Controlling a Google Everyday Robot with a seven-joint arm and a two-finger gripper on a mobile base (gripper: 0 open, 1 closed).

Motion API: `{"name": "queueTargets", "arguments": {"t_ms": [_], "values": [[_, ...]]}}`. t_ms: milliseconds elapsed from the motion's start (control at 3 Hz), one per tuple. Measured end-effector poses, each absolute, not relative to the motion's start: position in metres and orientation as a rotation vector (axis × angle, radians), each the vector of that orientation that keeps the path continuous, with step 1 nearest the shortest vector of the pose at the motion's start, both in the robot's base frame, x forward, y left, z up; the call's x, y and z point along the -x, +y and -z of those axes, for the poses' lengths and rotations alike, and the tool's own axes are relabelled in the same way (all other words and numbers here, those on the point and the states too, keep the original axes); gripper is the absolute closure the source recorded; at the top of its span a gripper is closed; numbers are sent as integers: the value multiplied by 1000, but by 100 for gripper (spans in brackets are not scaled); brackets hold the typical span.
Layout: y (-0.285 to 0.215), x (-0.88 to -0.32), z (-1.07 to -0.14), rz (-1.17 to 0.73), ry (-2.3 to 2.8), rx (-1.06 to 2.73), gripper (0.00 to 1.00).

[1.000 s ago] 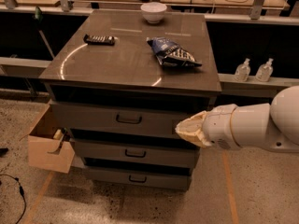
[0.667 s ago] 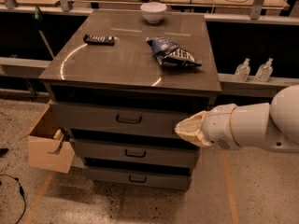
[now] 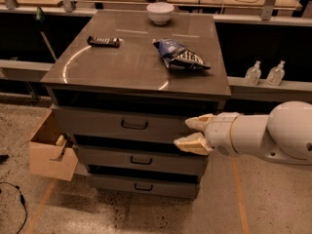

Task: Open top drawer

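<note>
the top drawer [image 3: 107, 122] sits directly under the front edge of the grey worktop [image 3: 117, 74]. its flat grey front runs almost the full width of the cabinet, with a dark wire handle [image 3: 134, 126] at its centre. a dark gap shows between the drawer front and the worktop, and from this angle it is hard to say whether the drawer is fully shut or a little way out.

the robot's gripper [image 3: 195, 132] hangs below the worktop's front right corner, in front of the right end of the drawer front and well to the right of the handle. its two pale fingers [image 3: 199, 122] are spread apart, one above the other, with nothing between them. the thick white arm [image 3: 273, 135] comes in from the right.

beneath are the middle drawer [image 3: 141, 160] and the bottom drawer [image 3: 141, 185], each with a smaller handle.

on the worktop, a white bowl [image 3: 160, 12] stands near the far edge. a dark remote [image 3: 103, 41] lies toward the far left corner, and a blue snack bag [image 3: 180, 56] lies nearer the right edge.

a light cardboard box [image 3: 46, 155] sits against the cabinet's left side, below the front left corner. two clear bottles [image 3: 252, 73] stand on a ledge beyond the right edge.
</note>
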State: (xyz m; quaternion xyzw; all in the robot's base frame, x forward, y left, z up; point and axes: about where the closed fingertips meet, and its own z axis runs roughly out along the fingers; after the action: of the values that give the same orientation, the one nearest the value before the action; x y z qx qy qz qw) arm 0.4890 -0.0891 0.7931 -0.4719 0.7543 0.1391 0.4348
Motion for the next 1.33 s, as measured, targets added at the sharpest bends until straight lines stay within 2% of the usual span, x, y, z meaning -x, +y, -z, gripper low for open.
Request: {"name": "queueTargets", "arguments": {"t_ms": [667,1000,1333], "values": [[-86,-519,-771,-344,1884,1009,80],[-85,-532,-768,-367,1887,904,99],[-85,-547,-765,-369,1892,820,100]]}}
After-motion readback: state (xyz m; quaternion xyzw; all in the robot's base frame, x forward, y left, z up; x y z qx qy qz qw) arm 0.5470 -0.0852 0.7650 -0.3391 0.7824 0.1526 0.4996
